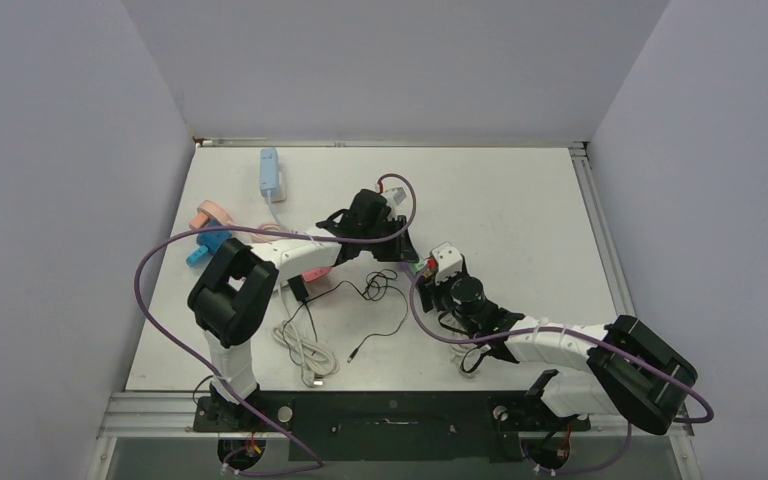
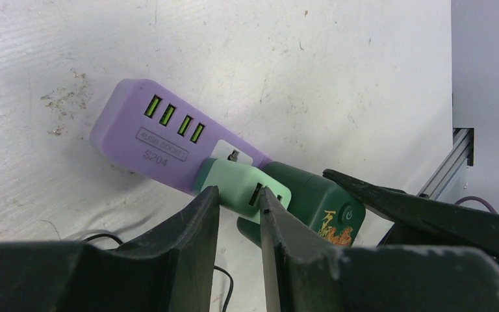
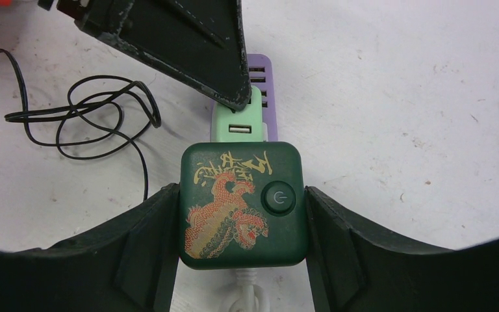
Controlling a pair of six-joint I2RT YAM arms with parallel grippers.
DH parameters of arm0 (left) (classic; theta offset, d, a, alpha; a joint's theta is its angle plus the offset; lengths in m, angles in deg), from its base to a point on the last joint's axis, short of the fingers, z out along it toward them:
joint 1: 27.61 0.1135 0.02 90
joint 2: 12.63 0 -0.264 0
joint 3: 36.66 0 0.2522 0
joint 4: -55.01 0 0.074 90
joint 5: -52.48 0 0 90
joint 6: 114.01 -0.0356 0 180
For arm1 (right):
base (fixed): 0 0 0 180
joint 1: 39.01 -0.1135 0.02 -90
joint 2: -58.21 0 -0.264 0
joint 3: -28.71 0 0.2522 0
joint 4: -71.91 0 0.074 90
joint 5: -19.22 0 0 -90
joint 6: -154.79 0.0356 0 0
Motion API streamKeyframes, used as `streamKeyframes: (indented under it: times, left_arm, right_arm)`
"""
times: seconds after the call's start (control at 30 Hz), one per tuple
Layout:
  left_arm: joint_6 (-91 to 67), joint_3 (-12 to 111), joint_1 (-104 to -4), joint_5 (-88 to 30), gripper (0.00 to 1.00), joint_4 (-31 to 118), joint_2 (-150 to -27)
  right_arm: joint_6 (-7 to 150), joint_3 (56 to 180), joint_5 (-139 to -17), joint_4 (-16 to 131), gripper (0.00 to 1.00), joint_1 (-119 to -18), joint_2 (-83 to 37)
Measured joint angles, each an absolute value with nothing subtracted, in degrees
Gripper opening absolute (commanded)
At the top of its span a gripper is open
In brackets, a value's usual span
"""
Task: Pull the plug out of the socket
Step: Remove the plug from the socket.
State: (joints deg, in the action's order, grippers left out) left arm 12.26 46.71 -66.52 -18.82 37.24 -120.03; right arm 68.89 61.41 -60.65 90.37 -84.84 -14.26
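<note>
The left gripper (image 2: 237, 193) pinches the mint plug (image 2: 234, 177) tight. The right gripper (image 3: 242, 195) hugs the dark green socket box (image 3: 234, 218) so it cannot slide. The plug sits at about 10 o'clock from the box, on the purple strip (image 2: 136, 130), and looks stuck in. Both grabs look done. The pull is left.

**One overhead view, two close wrist views**

The top camera looks down on the whole table (image 1: 520, 200) from above its six o'clock edge, facing twelve. The left wrist camera sits close, facing about four o'clock. The right wrist camera, equally near, faces about ten. All three views share the purple socket strip (image 2: 149, 140), the mint plug (image 2: 234, 185) and the dark green block (image 2: 312, 201).
</note>
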Motion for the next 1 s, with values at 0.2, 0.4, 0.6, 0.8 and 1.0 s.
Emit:
streamKeyframes:
  times: [0.2, 0.4, 0.6, 0.8, 1.0]
  left_arm:
    - [12.13, 46.95, -66.61, -18.84, 0.24, 37.24, -120.16]
    - [11.95, 47.19, -66.68, -18.84, 0.24, 37.24, -120.33]
    - [11.82, 47.25, -66.85, -18.95, 0.24, 37.53, -120.51]
    - [11.82, 47.56, -67.49, -18.84, 0.24, 38.36, -121.1]
    - [11.82, 47.6, -67.7, -18.84, 0.24, 38.71, -121.27]
  right_arm:
    - [68.06, 62.24, -57.13, 89.56, 0.05, -86.8, -14.91]
    - [68.52, 62.22, -57.02, 89.48, 0.05, -86.67, -14.76]
    - [70.48, 61.5, -61.09, 89.37, 0.05, -83.26, -13.62]
    - [73.37, 59.51, -67.82, 89.37, 0.05, -77.49, -10.98]
    - [73.85, 59.07, -69.06, 89.37, 0.05, -76.79, -10.43]
